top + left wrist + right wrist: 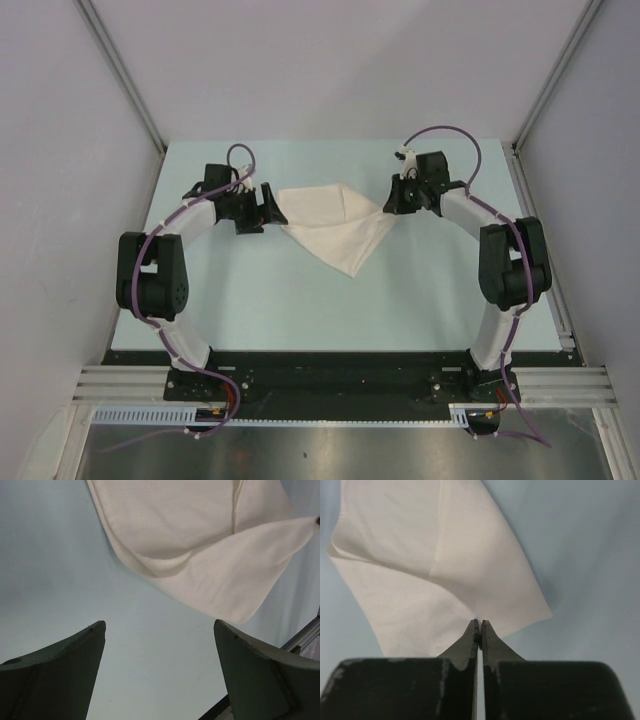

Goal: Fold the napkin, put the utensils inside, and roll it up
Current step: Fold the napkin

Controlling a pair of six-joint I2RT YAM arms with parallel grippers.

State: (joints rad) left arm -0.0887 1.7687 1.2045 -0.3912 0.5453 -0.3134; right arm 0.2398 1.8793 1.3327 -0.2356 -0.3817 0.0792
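A: Status?

B: Early, imo. The napkin (335,228) is only loosely doubled over and the fold isn't flat yet. No utensil in any view, so nothing's placed inside. Rolling not begun.

A: Where's it sit?

B: Far-middle of the table (300,310), btwn the two arms. White, thin, soft creases, one point aimed at the near edge. Right corner looks lifted.

A: Tools?

B: The right gripper (479,626) is pinched tight on that right corner. The left gripper (160,625) is spread wide w/ nothing in it, just left of the cloth, not touching.
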